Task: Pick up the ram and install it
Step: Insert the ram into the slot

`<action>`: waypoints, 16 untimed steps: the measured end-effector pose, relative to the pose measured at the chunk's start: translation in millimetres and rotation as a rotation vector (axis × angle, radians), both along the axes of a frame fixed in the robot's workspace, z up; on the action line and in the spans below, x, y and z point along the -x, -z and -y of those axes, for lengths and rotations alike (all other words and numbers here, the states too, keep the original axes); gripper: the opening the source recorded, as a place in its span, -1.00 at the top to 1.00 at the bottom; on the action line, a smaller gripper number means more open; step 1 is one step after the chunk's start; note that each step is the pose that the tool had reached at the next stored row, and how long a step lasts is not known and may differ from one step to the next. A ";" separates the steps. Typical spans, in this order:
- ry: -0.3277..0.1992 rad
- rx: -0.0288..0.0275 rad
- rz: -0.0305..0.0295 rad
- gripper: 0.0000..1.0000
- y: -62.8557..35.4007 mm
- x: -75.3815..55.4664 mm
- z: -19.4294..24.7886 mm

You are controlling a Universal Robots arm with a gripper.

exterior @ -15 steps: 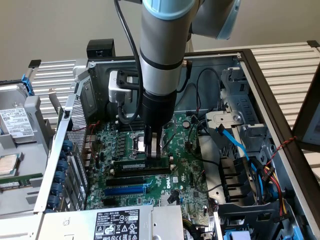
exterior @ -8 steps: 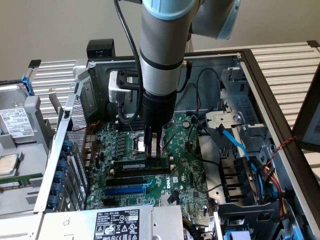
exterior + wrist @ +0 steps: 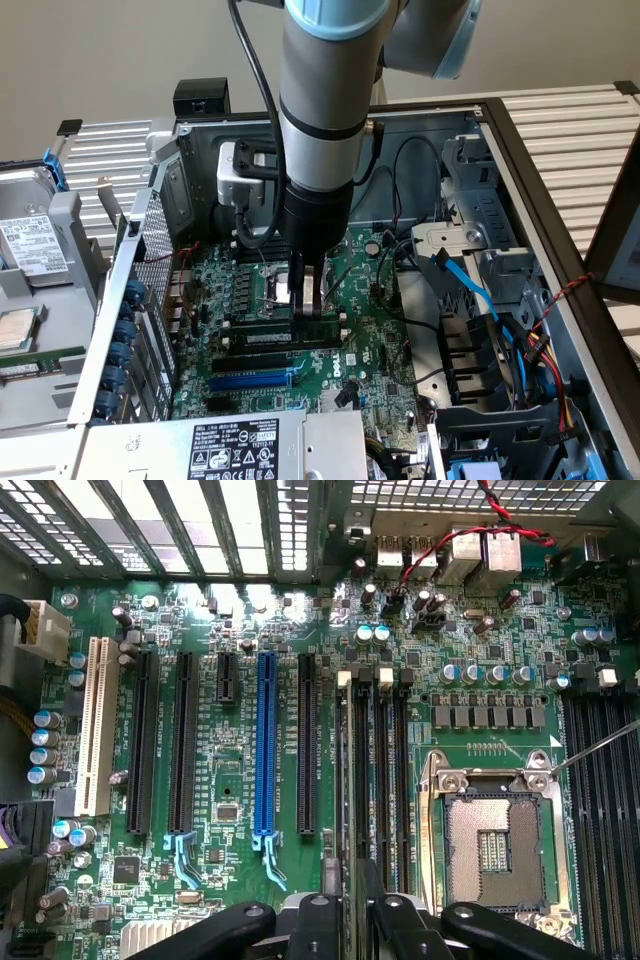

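Slatted metal worktop [image 3: 590, 120] is carrying the opened computer case [image 3: 470, 150], and we are looking down into it. Inside, the green motherboard [image 3: 370, 340] is lying flat beneath the robot arm [image 3: 325, 100], which is reaching straight down. Our tool [image 3: 309, 312] is pinching the ram [image 3: 290, 338] edge-on, directly under its fingers, over the black memory slots [image 3: 385, 780]. Just beyond the tool, the CPU socket [image 3: 495, 845] is sitting open; to the other side, the blue expansion slot [image 3: 265, 745] is running parallel.
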State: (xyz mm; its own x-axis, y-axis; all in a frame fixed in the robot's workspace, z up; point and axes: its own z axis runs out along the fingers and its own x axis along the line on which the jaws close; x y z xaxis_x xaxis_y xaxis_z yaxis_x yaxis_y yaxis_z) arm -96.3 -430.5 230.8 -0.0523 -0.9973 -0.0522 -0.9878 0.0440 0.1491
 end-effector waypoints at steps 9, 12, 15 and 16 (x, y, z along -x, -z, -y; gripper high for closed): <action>0.000 -0.0001 -0.0001 0.59 -3.0 0.0 0.0; -0.001 0.0000 0.0101 0.59 -9.4 0.0 0.0; -0.006 0.0001 0.0460 0.59 -10.6 0.0 0.0; -0.006 0.0005 0.0614 0.59 -10.7 0.0 0.0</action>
State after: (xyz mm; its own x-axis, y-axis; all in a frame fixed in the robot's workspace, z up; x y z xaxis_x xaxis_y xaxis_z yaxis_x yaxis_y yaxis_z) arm -96.3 -430.5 241.5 -0.0426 -0.9976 -0.0547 -0.9954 0.0377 0.0881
